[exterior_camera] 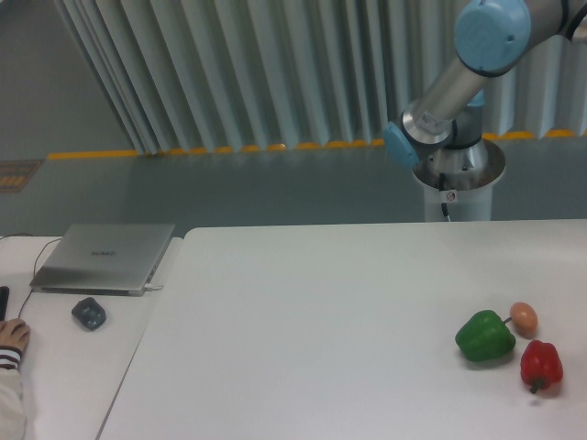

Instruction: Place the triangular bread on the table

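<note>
The bread does not show in this view, and neither does the pincer: only the arm [459,78] is seen, rising from its base [457,179] behind the table's far edge and running out of the picture at the top right. So whether the pincer is spread, pressed together or pinching something cannot be told, and places can only be given from the arm.

The table [303,339] lies below and in front of the arm. On its right part, well below the arm, a green pepper [484,336] sits just beside an egg [523,317], with a red pepper [541,365] near them. Far left, on a smaller desk [64,367], lie a closed laptop [105,257], a mouse [89,313] and a person's hand [13,335].
</note>
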`<state>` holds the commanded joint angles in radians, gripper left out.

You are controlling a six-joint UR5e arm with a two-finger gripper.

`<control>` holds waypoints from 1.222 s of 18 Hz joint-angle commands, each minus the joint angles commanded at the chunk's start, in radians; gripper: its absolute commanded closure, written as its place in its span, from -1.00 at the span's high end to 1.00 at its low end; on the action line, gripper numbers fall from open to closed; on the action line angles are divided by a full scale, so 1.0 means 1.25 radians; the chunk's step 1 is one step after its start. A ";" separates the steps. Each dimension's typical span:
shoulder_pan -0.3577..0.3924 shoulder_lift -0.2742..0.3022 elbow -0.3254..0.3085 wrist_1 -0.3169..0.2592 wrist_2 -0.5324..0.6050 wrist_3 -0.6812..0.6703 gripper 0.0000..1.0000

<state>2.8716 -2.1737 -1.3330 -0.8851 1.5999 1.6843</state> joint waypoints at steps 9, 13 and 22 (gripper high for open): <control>0.000 -0.007 -0.004 0.001 0.001 -0.012 1.00; 0.001 -0.020 -0.002 0.004 0.000 -0.022 1.00; 0.001 -0.034 -0.001 0.007 0.000 -0.058 1.00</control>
<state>2.8731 -2.2166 -1.3346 -0.8759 1.5999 1.6123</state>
